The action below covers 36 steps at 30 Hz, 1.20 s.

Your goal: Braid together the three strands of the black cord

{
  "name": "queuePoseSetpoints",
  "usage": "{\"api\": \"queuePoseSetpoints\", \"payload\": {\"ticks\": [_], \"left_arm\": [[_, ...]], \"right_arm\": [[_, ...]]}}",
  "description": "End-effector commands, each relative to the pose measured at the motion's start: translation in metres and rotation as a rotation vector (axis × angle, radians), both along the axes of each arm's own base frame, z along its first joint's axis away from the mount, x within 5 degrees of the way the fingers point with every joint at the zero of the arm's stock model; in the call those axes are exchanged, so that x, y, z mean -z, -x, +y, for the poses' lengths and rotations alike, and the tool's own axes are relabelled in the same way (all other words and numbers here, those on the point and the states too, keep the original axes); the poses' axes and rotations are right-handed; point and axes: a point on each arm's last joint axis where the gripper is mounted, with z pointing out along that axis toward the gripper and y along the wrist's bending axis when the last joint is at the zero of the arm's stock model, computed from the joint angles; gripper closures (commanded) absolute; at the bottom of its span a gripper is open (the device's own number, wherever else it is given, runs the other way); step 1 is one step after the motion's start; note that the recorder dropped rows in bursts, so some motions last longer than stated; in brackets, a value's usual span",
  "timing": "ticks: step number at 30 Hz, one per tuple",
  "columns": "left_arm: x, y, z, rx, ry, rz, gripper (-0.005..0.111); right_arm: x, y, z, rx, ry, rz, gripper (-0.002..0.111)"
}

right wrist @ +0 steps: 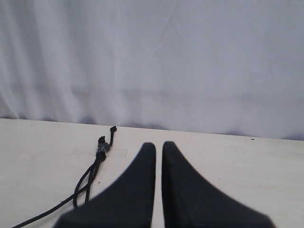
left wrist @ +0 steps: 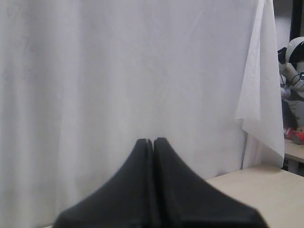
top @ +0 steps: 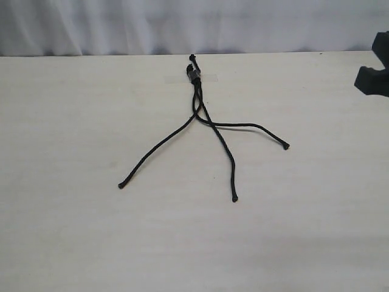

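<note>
The black cord (top: 194, 75) lies on the pale table, its bound end held under clear tape near the far edge. Three strands fan toward the front: the left strand (top: 159, 146), the middle strand (top: 222, 152) and the right strand (top: 249, 125), crossing more than once just below the bound end. My right gripper (right wrist: 158, 146) hovers at the table's far right, apart from the cord (right wrist: 101, 151); its jaws are shut to a thin slit with nothing between them. Only its dark edge (top: 372, 68) shows in the exterior view. My left gripper (left wrist: 153, 140) is shut and empty, facing the curtain.
A white curtain (top: 182, 24) hangs along the table's far edge. The left wrist view shows the curtain's side hem (left wrist: 266, 95), a table corner (left wrist: 256, 190), and a white machine (left wrist: 294, 52) beyond.
</note>
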Motion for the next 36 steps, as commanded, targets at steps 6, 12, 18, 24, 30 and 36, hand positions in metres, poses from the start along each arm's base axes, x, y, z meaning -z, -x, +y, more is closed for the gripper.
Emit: {"api": "queuePoseSetpoints", "payload": {"ticks": [6, 12, 18, 24, 30, 36], "left_arm": [[0.006, 0.005, 0.001, -0.022, -0.150, -0.005, 0.107], [0.039, 0.026, 0.027, -0.272, -0.114, 0.067, 0.107], [0.057, 0.038, 0.040, -0.486, -0.086, 0.081, 0.107], [0.072, 0.036, 0.042, -0.516, -0.127, 0.139, 0.107], [0.090, 0.032, 0.043, -0.519, -0.096, 0.109, 0.107], [0.094, 0.033, 0.042, -0.514, -0.103, 0.148, 0.107]], "right_arm": [[-0.001, 0.001, -0.001, 0.006, -0.006, -0.011, 0.104], [-0.001, 0.001, -0.001, 0.006, -0.006, -0.011, 0.104], [-0.001, 0.001, -0.001, 0.006, -0.006, -0.011, 0.104], [-0.001, 0.001, -0.001, 0.006, -0.006, -0.011, 0.104], [-0.001, 0.001, -0.001, 0.006, -0.006, -0.011, 0.104], [-0.001, 0.001, -0.001, 0.006, -0.006, -0.011, 0.104]]}}
